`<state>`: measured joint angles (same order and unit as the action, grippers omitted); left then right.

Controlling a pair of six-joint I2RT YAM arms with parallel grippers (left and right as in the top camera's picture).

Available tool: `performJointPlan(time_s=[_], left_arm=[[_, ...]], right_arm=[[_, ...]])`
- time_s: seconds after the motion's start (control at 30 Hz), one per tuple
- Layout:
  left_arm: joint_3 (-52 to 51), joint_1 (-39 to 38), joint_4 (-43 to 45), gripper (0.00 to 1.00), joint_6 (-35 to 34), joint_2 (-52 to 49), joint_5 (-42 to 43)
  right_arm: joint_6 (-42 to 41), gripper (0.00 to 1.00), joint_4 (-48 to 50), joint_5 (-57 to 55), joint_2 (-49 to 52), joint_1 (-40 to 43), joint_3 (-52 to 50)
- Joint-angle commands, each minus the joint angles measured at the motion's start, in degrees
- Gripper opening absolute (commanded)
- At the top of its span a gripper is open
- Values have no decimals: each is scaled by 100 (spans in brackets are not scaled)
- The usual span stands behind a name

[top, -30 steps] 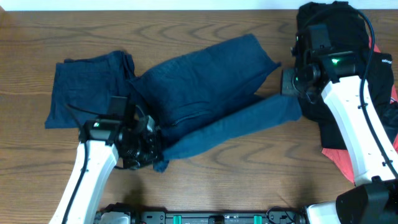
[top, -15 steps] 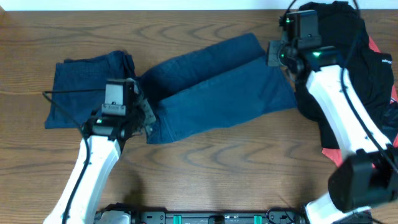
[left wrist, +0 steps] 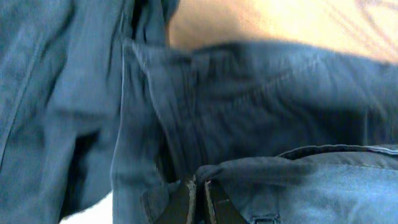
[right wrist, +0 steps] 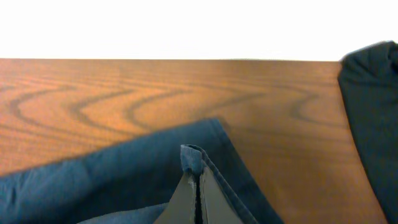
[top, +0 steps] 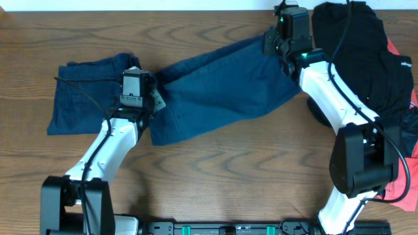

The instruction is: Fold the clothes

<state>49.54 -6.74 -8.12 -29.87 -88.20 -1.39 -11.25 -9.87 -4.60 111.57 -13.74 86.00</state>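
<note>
A dark navy garment [top: 222, 91] lies folded lengthwise across the table's middle. My left gripper [top: 151, 99] is shut on its left end; the left wrist view shows the dark fingers [left wrist: 199, 202] pinching a navy hem [left wrist: 280, 165]. My right gripper [top: 273, 40] is shut on the garment's far right corner; the right wrist view shows the pads [right wrist: 198, 196] closed on a navy edge [right wrist: 191, 155]. A second navy garment [top: 88, 91] lies folded at the left.
A black garment [top: 356, 52] with a small white logo lies piled at the far right over a coral red one [top: 408, 170]. The table's back edge [right wrist: 186, 59] runs just beyond my right gripper. Bare wood [top: 222, 176] fills the front.
Both grippers carried the navy garment's near edge away from me over its far half. The left moved up to the garment's left end, the right to the far right corner.
</note>
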Motion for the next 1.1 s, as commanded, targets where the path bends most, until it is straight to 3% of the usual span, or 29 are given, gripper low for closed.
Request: performJointPlan(time_s=[0.0,0.07,0.1,0.13,0.17,0.2,0.23,0.27,0.3,0.43,0.67,0.77,0.83,0.93,1.07], left_arm=[[2,61,284,6,-39,-59,-660],[2,61,525,6,-15,-59,-898],[2,61,678,12,50,-61,-970],[2,61,828,27,181,-66,-992],[2,68,946,57,275,-74,-992],[2,68,1029,72,354,-76,-992],[2,72,1071,82,457,-76,-994],[4,90,1084,94,529,-74,-986],[7,118,1078,98,610,-72,-979],[7,157,702,98,739,105,-647],[7,151,-385,98,739,654,968],[7,153,-634,100,741,710,1080],[7,153,-761,93,778,667,1084],[7,153,-927,89,785,538,1082],[7,151,-984,84,885,245,1143]], right_arm=[[55,1,247,-197,269,-52,46],[31,1,457,-199,407,-92,46],[-4,7,581,-199,496,-107,46],[-37,20,664,-199,562,-114,46],[-79,45,719,-199,614,-122,46],[-85,52,737,-199,667,-122,46],[-83,62,713,-199,669,-122,46],[-83,80,647,-199,669,-116,46],[-59,99,575,-203,634,-98,46],[22,99,122,-315,413,22,48],[173,99,-1235,168,142,535,48],[820,95,-1484,1158,168,669,46],[964,92,-1563,1410,168,682,46],[916,99,-1631,1060,170,669,44],[793,99,-1633,789,247,682,42]])
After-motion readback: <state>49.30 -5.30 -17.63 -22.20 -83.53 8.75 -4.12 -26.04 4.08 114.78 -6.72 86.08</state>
